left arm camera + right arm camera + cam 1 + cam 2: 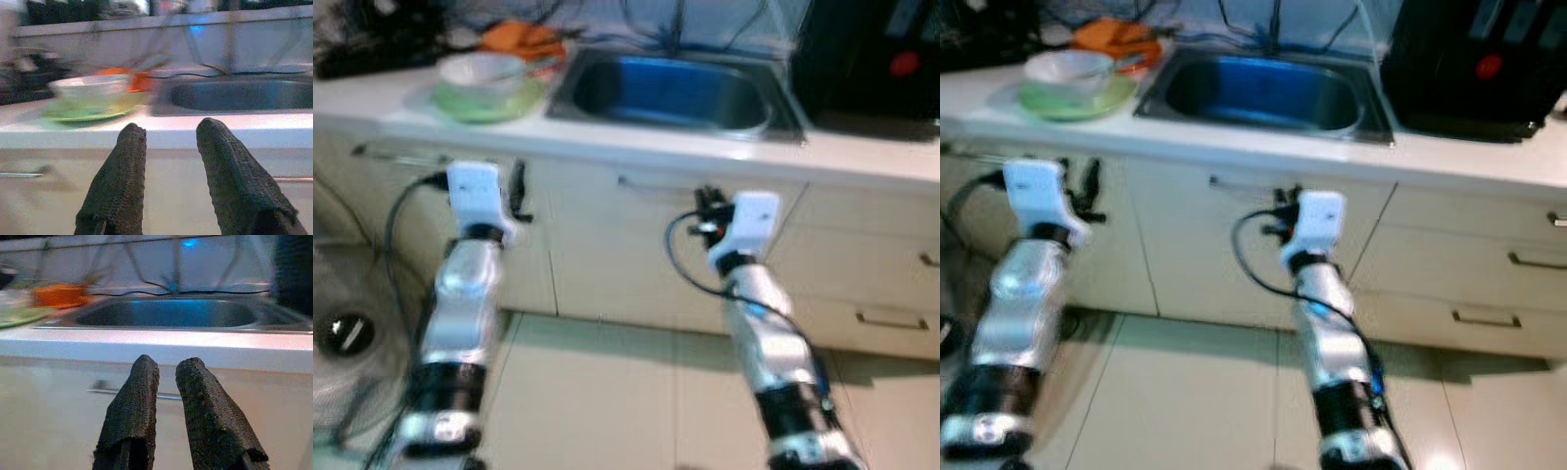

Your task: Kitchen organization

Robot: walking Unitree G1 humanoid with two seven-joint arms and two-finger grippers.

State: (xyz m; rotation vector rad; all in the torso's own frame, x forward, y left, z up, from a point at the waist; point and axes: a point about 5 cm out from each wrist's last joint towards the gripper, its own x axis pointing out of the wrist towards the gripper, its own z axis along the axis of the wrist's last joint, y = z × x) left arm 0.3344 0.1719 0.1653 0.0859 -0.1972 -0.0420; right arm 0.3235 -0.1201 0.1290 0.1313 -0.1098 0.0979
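A white bowl sits on a green plate at the left of the white countertop. Something orange lies just behind them. To their right is a steel sink. My left gripper is held up before the cabinet front, below the plate and short of the counter edge, open and empty. In front of the cabinet under the sink, my right gripper has its fingers only narrowly apart, with nothing between them.
A large black appliance stands on the counter right of the sink. Dark clutter and cables line the back wall. Drawers with metal handles are at the lower right. A round fan-like object sits on the floor at the left.
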